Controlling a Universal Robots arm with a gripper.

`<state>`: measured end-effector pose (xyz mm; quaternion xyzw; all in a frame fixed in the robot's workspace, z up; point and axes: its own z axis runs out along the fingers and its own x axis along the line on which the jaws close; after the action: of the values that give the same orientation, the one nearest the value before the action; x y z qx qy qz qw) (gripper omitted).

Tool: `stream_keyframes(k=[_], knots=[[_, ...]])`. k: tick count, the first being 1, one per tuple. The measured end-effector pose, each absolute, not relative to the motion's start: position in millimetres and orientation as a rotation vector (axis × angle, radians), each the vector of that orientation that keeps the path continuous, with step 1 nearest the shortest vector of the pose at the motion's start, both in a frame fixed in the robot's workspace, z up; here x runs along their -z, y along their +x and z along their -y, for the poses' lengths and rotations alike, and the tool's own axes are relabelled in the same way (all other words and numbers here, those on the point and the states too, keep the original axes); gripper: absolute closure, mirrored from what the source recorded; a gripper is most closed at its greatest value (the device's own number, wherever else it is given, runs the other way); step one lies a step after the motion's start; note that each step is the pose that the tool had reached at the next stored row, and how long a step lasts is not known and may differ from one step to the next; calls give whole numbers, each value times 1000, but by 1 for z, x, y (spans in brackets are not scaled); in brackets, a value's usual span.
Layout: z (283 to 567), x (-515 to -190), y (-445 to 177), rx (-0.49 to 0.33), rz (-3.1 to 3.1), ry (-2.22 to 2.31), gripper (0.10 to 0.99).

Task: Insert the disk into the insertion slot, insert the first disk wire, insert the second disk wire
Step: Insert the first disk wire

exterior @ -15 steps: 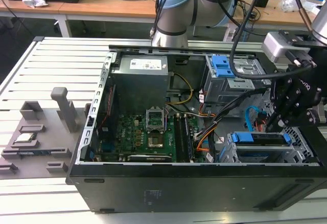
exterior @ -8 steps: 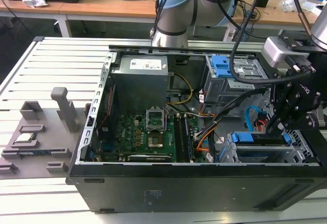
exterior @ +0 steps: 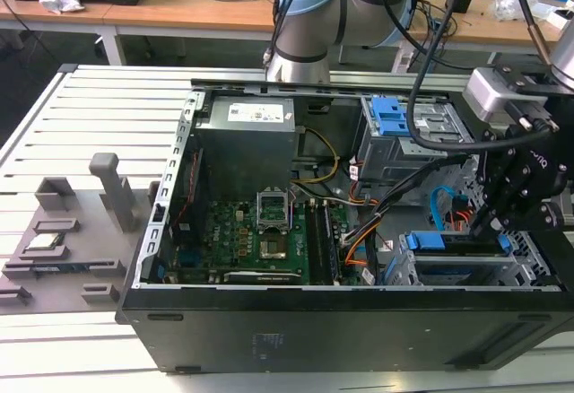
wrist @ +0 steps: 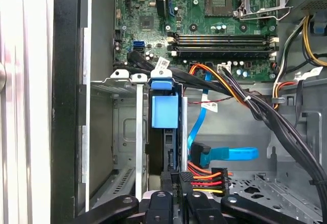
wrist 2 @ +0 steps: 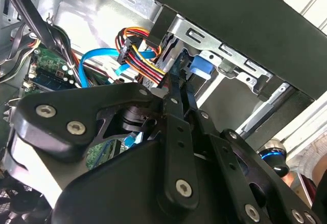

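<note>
The disk (wrist: 168,152) stands edge-on inside the insertion slot (wrist: 139,132), with its bright blue frame (wrist: 164,110) at the cage mouth. In the exterior view the disk (exterior: 453,242) sits in the silver cage (exterior: 466,272) at the case's near right corner. My gripper (wrist: 178,180) is down at the disk's rear edge, shut on the plug end of the first disk wire (wrist: 207,180), the orange, red and black bundle (wrist 2: 148,68). The second disk wire (wrist: 230,154), a flat light blue cable, lies beside the disk with its dark plug apart from it.
The green motherboard (exterior: 260,231) covers part of the case floor. A thick bundle of black cables (wrist: 265,111) crosses above the cage. The grey drive box with blue latch (exterior: 395,119) stands behind the cage. Grey fixtures (exterior: 63,240) sit on the slatted table at the exterior view's left.
</note>
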<state>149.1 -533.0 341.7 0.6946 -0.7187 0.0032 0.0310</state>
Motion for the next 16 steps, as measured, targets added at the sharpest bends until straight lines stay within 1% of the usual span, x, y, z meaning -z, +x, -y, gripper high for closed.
stream_keyframes(k=[12,15,16], knots=[[533,-335,149,-10,2214,2140,918],[533,-334,149,-8,2215,2140,906],[533,-334,149,-10,2215,2140,843]])
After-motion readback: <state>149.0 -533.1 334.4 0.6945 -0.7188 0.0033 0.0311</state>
